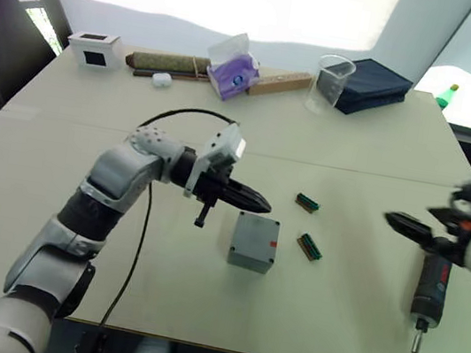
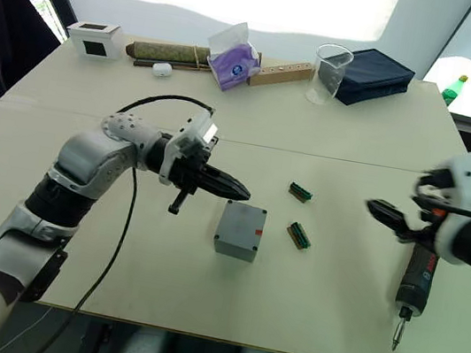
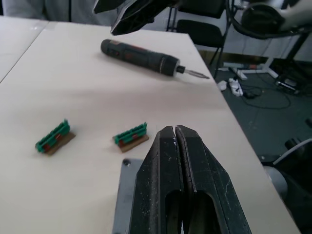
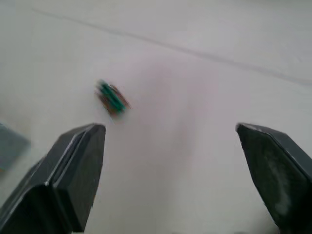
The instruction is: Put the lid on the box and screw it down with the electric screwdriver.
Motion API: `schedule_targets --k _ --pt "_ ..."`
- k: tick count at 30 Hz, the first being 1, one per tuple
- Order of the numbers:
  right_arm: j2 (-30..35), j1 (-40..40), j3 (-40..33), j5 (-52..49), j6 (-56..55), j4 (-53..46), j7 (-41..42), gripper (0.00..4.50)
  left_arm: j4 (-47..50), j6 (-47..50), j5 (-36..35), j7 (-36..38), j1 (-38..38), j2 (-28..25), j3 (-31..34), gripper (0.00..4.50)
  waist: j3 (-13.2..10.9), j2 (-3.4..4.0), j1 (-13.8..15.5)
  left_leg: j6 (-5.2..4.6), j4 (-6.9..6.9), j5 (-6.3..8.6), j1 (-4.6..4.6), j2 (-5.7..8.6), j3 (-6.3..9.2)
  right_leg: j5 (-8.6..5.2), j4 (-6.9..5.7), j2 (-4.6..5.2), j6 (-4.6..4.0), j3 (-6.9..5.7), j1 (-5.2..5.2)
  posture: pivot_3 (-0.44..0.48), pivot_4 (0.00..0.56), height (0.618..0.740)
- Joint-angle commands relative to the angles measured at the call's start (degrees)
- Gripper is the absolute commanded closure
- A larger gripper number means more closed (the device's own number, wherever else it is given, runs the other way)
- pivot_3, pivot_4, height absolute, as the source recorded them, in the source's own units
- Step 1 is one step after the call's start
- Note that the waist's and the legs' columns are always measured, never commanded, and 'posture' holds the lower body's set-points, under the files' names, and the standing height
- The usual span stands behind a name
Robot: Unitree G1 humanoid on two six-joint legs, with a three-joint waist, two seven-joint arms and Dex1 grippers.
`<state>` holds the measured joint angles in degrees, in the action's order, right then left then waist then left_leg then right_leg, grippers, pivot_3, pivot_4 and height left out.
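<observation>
The grey box (image 1: 254,242) stands in the middle of the table with a red mark on its side. Its top looks closed by the flat lid (image 1: 258,228), which has small holes at the corners; the seam is hard to make out. My left gripper (image 1: 262,205) is shut and empty, its tips just behind and above the box's far edge; a corner of the lid (image 3: 126,168) shows under its fingers (image 3: 168,151). The electric screwdriver (image 1: 428,295) lies on the table at the right, bit toward the front edge. My right gripper (image 1: 400,222) hovers open and empty near its rear end.
Two small green terminal blocks (image 1: 306,203) (image 1: 309,246) lie right of the box. Along the far edge stand a white cube (image 1: 94,48), a brown roll (image 1: 168,63), a tissue pack (image 1: 233,67), a clear cup (image 1: 331,82) and a dark blue case (image 1: 371,86).
</observation>
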<state>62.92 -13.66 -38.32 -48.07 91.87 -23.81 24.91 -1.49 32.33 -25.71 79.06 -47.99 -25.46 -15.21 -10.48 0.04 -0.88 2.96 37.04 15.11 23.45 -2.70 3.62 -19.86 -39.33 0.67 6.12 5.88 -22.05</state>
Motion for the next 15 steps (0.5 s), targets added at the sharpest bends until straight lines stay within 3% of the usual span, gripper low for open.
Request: schedule_targets --k 1,6,9,15 --pt "8.9 6.8 -3.8 -6.8 0.6 7.7 0.3 0.02 2.6 -2.7 -0.3 1.6 -0.6 0.2 -0.6 4.5 0.0 0.0 -0.1 -0.04 0.03 0.03 0.0 0.0 -0.01 0.0 0.0 -0.01 0.0 0.01 0.02 0.0 0.15 0.737" --pt "19.8 17.0 -2.3 -20.7 0.6 24.9 -3.0 0.02 2.9 -6.7 1.4 3.3 0.1 0.2 -2.4 4.5 0.0 0.01 -0.3 -0.07 0.09 0.04 -0.09 0.0 -0.14 0.0 0.03 -0.01 0.01 0.15 0.09 0.0 0.15 0.737" --pt "20.9 18.4 0.8 -25.9 0.6 32.6 -5.7 0.02 3.5 -7.8 1.9 3.6 0.8 0.1 -2.8 4.5 0.0 -0.03 -0.3 -0.09 0.09 0.05 -0.12 -0.01 -0.16 0.0 0.05 -0.04 0.01 0.17 0.12 0.0 0.15 0.737" --pt "19.5 12.5 7.7 -32.1 0.6 34.6 -10.2 0.02 5.3 -7.2 1.6 2.7 2.3 -1.2 -2.8 4.5 0.0 0.02 -0.5 -0.11 0.08 0.06 -0.12 -0.02 -0.16 0.0 0.07 -0.05 0.01 0.18 0.1 0.0 0.15 0.737"
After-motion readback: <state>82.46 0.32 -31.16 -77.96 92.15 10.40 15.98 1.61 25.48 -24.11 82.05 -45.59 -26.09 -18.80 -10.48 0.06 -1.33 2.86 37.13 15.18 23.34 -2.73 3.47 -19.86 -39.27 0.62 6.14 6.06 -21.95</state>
